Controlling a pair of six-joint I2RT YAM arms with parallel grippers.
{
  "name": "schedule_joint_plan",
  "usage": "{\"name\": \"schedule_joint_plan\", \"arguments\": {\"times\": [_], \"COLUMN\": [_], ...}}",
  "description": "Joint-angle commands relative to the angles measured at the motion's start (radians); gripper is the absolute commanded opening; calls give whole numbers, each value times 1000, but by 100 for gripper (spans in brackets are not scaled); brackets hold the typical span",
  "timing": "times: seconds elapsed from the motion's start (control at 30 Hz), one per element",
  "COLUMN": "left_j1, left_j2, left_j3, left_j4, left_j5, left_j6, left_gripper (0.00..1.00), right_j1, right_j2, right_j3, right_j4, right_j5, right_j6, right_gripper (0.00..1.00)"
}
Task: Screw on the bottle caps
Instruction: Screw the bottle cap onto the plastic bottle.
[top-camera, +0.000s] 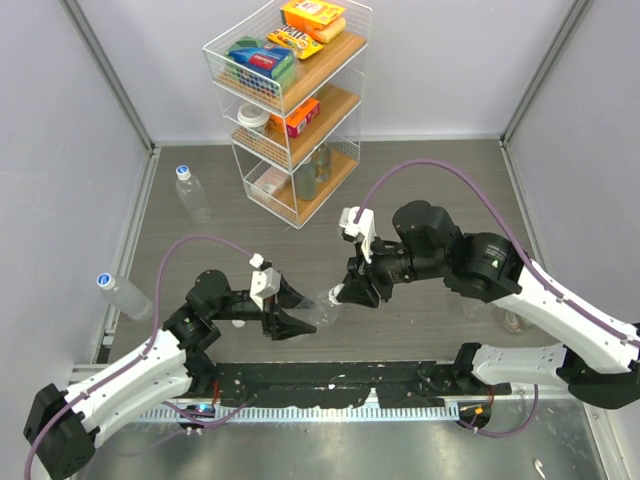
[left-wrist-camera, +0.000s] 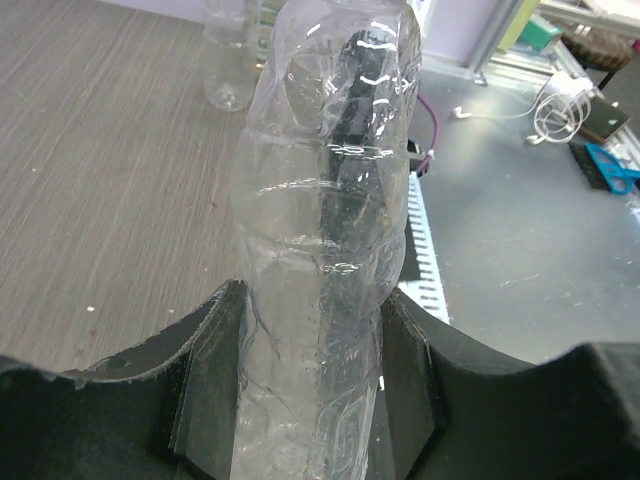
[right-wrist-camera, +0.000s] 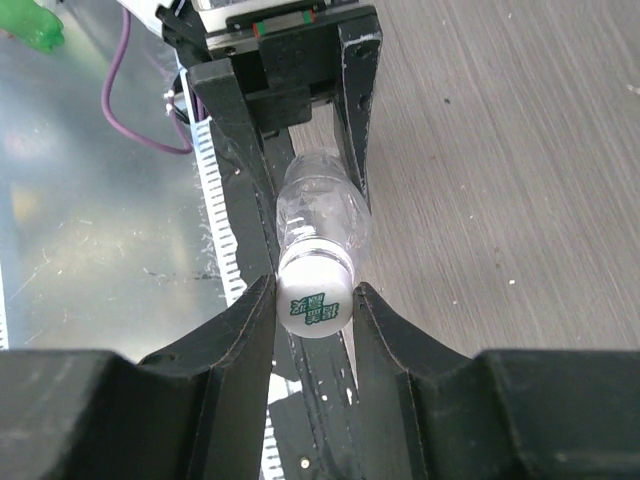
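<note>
Nearest, at about 6 o'clock on the counter (top-camera: 430, 190) in the top view, the left claw (top-camera: 285, 318) is clamped around the ribbed body of a clear bottle (top-camera: 320, 312), held off the surface with its neck pointing toward 2 o'clock. The left wrist view shows the thin wall of the bottle (left-wrist-camera: 330, 200) pinched between the two fingers of the left claw (left-wrist-camera: 310, 330). Just beyond, the right claw (top-camera: 355, 292) meets it head-on. In the right wrist view the right claw (right-wrist-camera: 315, 300) has its fingers closed on a white cap (right-wrist-camera: 313, 308) with green print, sitting on the end of the bottle (right-wrist-camera: 320, 215). Whether the threads have caught cannot be told from here. To do this step well, I judge the cap should stay square to the neck, since any tilt would cross-thread it. The right wrist should roll about the bottle's own axis with only a light push inward. The left grip needs enough squeeze to stop the body spinning but not so much that the soft wall buckles and skews the neck. Farther off, a second bottle (top-camera: 125, 297) stands at 9 o'clock and a third bottle (top-camera: 193, 198) at 10 o'clock, both already capped. The wire rack (top-camera: 290, 100) stands at 12 o'clock, well clear.
</note>
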Motion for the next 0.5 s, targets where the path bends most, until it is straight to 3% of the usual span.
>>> {"name": "schedule_joint_plan", "arguments": {"times": [0.0, 0.27, 0.47], "left_j1": [3, 3, 3], "left_j2": [-32, -16, 13], "left_j3": [50, 91, 110], "left_j4": [282, 215, 281], "left_j5": [8, 103, 108], "left_j6": [-139, -122, -222], "left_gripper": [7, 9, 10], "right_j1": [5, 14, 34], "right_j2": [-5, -2, 1], "right_j3": [-18, -15, -20], "right_j4": [11, -45, -95], "right_j5": [-36, -145, -148], "right_j6": [-51, -152, -246], "right_gripper": [1, 1, 1]}}
